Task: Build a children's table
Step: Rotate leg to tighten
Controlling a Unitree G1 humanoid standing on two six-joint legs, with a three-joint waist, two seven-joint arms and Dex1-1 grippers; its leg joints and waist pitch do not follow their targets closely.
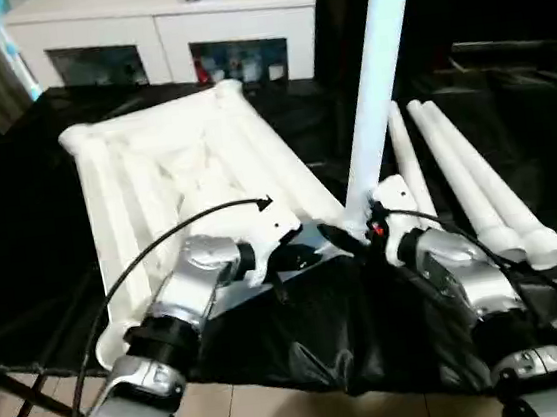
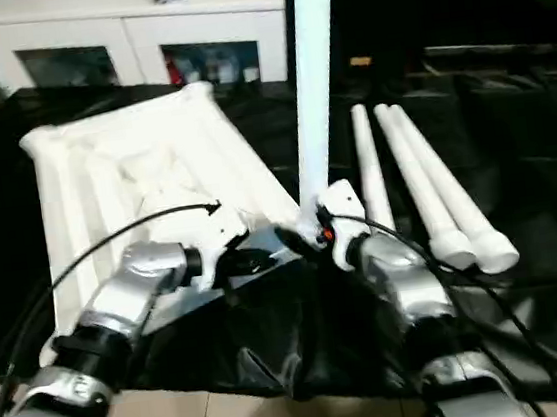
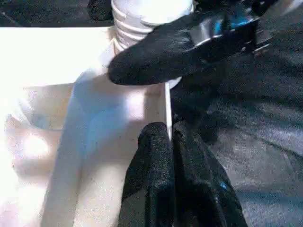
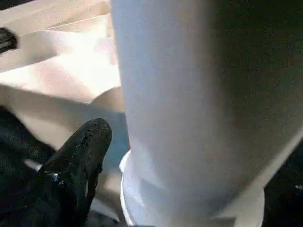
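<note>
The white plastic table top (image 1: 188, 168) lies ribbed underside up on the black-covered work table (image 1: 28, 217). One long tapered white tube leg (image 1: 376, 77) stands upright in its near right corner socket, so fitting the first leg is the step in hand. The left gripper (image 3: 171, 137), fingers pressed together, pinches the top's thin rim. The right gripper (image 1: 354, 235) sits at the leg's base; its fingers are open, not gripping it. Three spare white legs (image 1: 467, 187) lie just beside; next, one needs fetching.

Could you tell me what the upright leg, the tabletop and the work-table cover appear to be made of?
Upright leg: probably moulded plastic, smooth white, with ridged rings at its base.
Tabletop: likely the same white plastic, its underside ribbed.
Work-table cover: thin black sheeting, glossy and creased; plastic film or coated fabric, hard to tell.
</note>
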